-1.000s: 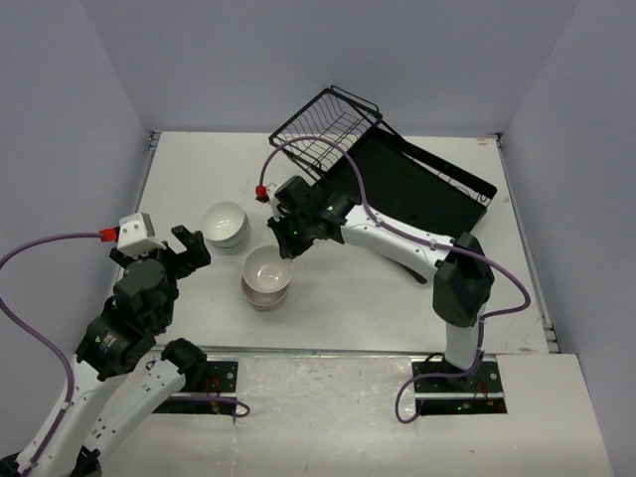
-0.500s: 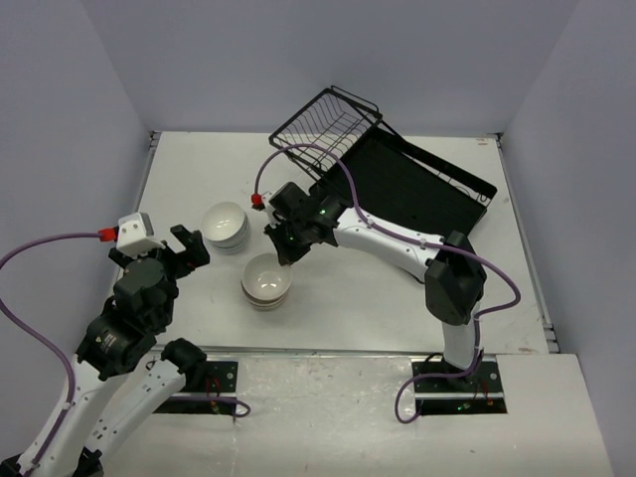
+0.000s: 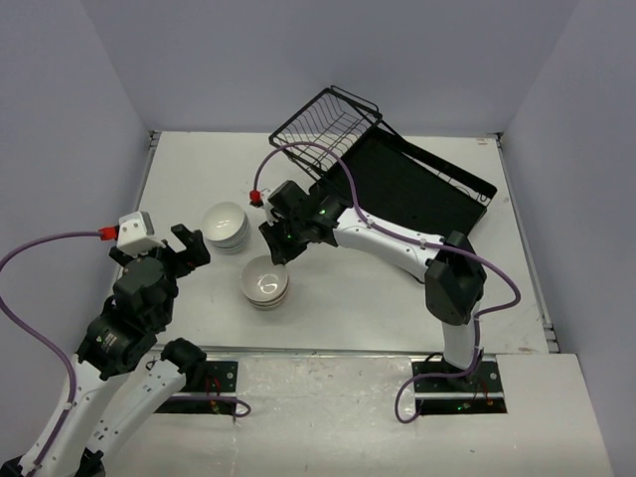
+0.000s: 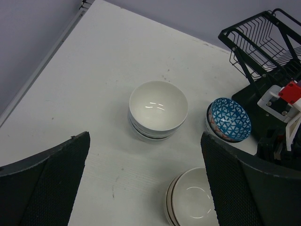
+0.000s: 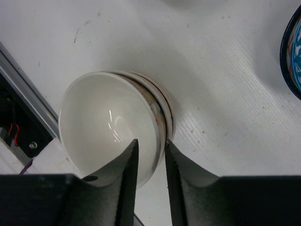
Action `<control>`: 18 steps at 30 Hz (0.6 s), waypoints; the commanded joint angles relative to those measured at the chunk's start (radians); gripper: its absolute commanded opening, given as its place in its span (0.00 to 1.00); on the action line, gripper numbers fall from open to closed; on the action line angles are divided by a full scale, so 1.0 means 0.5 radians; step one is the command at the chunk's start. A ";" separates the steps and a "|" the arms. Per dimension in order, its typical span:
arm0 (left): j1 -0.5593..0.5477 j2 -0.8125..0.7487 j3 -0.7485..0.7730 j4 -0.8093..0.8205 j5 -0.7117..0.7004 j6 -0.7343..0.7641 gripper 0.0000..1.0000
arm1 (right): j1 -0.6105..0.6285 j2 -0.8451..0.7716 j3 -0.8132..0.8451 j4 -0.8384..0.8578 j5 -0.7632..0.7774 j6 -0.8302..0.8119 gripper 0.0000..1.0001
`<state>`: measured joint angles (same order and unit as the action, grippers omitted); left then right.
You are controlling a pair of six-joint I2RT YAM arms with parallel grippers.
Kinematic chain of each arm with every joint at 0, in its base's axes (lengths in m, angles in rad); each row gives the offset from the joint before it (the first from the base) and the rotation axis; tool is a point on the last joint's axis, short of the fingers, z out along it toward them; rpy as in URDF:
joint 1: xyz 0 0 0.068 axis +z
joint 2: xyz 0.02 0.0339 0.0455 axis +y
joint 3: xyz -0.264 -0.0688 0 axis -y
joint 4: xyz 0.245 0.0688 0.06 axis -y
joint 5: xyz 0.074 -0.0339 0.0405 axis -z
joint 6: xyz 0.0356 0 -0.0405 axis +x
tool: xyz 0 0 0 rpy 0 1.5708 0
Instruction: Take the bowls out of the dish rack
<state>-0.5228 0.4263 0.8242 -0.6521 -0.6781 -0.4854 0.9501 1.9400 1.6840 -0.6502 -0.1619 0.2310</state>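
Note:
My right gripper [image 3: 276, 248] [image 5: 150, 142] is opening at the rim of a cream bowl [image 5: 103, 127], one finger inside and one outside. It is letting go of the bowl on top of a stack of cream brown-rimmed bowls [image 3: 265, 281] [image 5: 167, 110]. A stack of white bowls [image 3: 227, 224] [image 4: 158, 106] stands to the left. A blue-patterned bowl [image 4: 229, 119] [image 5: 294, 52] sits by the right wrist, on another bowl. The dish rack's black tray [image 3: 417, 189] and tilted wire basket [image 3: 325, 124] are at the back, with no bowls showing in them. My left gripper [image 3: 189, 245] [image 4: 143, 141] is open and empty, above the table near the white stack.
The right arm stretches from its base across the table's middle to the cream stack [image 4: 195, 200]. A purple cable loops over the wire basket [image 4: 263, 42]. A metal rail [image 5: 23, 89] runs along the table's near edge.
My right gripper has hardly moved, but has begun to let go of the cream bowl on the cream stack. The left arm has not moved.

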 commanded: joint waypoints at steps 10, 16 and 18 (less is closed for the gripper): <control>0.091 0.062 -0.001 0.095 0.043 0.069 1.00 | 0.011 -0.333 -0.061 0.076 0.317 -0.026 0.69; 0.239 0.147 0.008 0.083 0.061 0.060 1.00 | -0.340 -1.044 -0.548 0.226 0.597 0.035 0.99; 0.303 0.175 0.014 0.074 0.052 0.044 1.00 | -0.640 -1.437 -0.862 0.398 0.551 0.087 0.99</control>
<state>-0.4118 0.4915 0.8242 -0.6449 -0.6540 -0.4778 0.8158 1.4590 1.3945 -0.5598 0.0357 0.2333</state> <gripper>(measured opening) 0.997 0.987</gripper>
